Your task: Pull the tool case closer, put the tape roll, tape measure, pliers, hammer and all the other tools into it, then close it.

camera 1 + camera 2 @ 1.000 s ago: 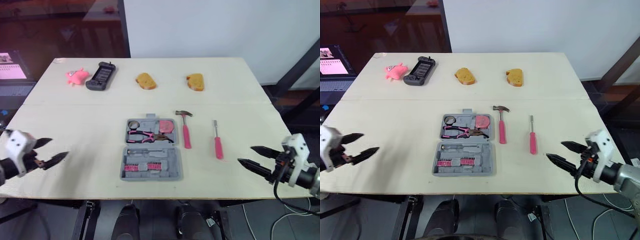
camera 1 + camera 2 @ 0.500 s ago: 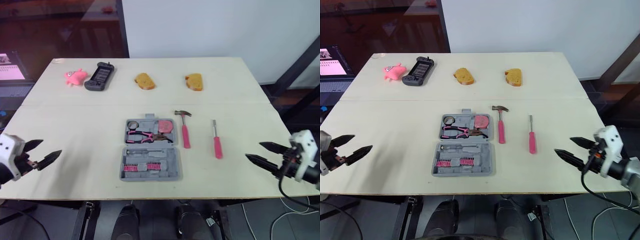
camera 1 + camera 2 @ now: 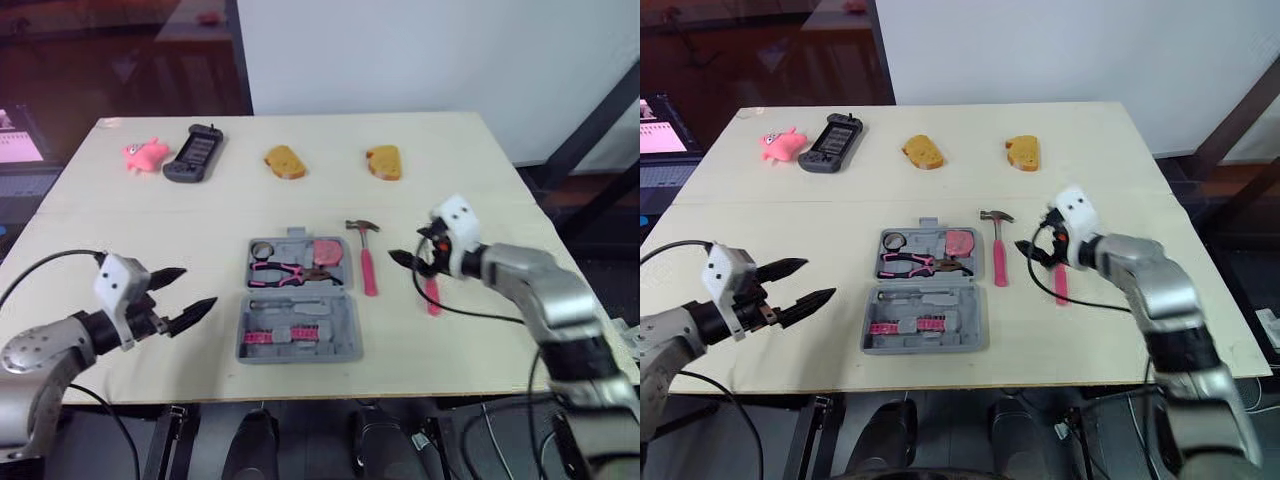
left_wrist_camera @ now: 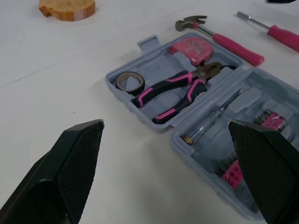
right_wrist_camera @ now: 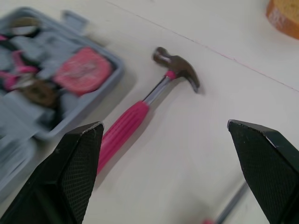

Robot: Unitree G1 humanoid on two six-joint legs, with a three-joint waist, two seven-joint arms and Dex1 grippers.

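Here, the left gripper (image 3: 198,286) hovers over the near left part of the table (image 3: 120,230), its two black fingers spread wide and holding nothing, pointing right toward the tool case (image 3: 298,305). The gray case lies open near the middle of the table. Its far half holds the tape roll (image 3: 266,248), the pliers (image 3: 290,270) and the pink tape measure (image 3: 330,250), while its near half carries a row of pink bits (image 3: 272,337). Just right of the case the hammer (image 3: 367,262) lies on the table, head at the far end. The right gripper (image 5: 163,126) hangs between the hammer and the pink screwdriver (image 3: 1060,283), released and empty, fingers aimed left. It does not touch the screwdriver.
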